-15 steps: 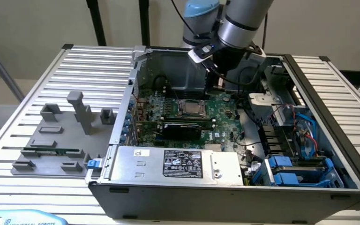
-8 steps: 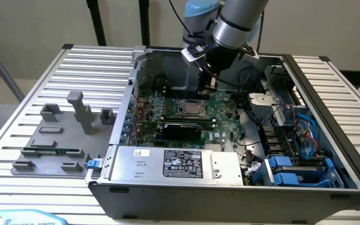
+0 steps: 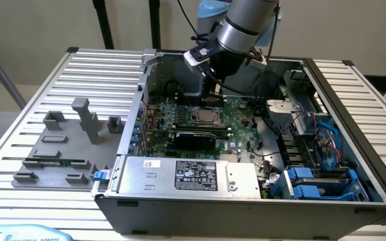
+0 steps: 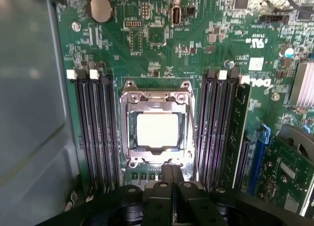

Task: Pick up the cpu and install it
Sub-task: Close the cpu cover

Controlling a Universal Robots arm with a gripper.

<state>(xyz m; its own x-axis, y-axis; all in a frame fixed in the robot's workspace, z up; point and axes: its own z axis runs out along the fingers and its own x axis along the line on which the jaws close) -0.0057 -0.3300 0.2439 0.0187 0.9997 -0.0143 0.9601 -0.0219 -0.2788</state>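
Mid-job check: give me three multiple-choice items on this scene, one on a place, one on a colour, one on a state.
1. Where is the cpu? A in the socket; B on the floor; C in the pincer.
2. Motherboard colour? A blue; B green; C red.
3. The pincer is: A wide open; B shut on the cpu; C shut, empty.
Answers: 1 A, the chip lies framed by the socket; 2 B, the board around it is green; 3 C, it is closed above the chip with nothing between.
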